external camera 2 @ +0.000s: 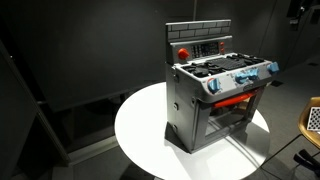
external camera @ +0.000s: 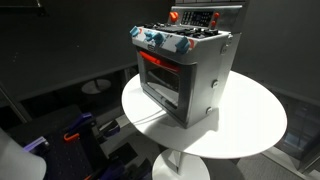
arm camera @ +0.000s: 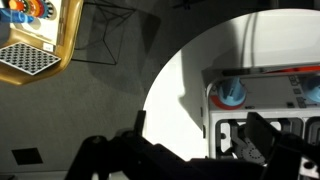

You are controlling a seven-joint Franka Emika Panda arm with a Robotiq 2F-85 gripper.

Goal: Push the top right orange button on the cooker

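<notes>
The cooker (external camera: 185,70) is a boxy silver-grey toy stove that stands on a round white table (external camera: 250,125). It has a red-orange oven handle (external camera: 160,72), blue knobs (external camera: 155,38) and a raised rear panel (external camera 2: 200,42). It shows in both exterior views (external camera 2: 215,95). A round red-orange button (external camera 2: 183,52) sits on the rear panel, also seen in the exterior view (external camera: 175,16). In the wrist view my gripper (arm camera: 200,150) is open and empty. It hangs high above the table edge beside the cooker's top (arm camera: 265,105). A blue knob (arm camera: 232,93) shows there.
The table stands on a single pedestal (external camera: 180,165) over a dark floor. Blue and orange items (external camera: 80,130) lie beside it. A wooden board with coloured pieces (arm camera: 35,40) and a wire frame (arm camera: 110,20) lie below. A yellow-rimmed object (external camera 2: 312,120) is at one side.
</notes>
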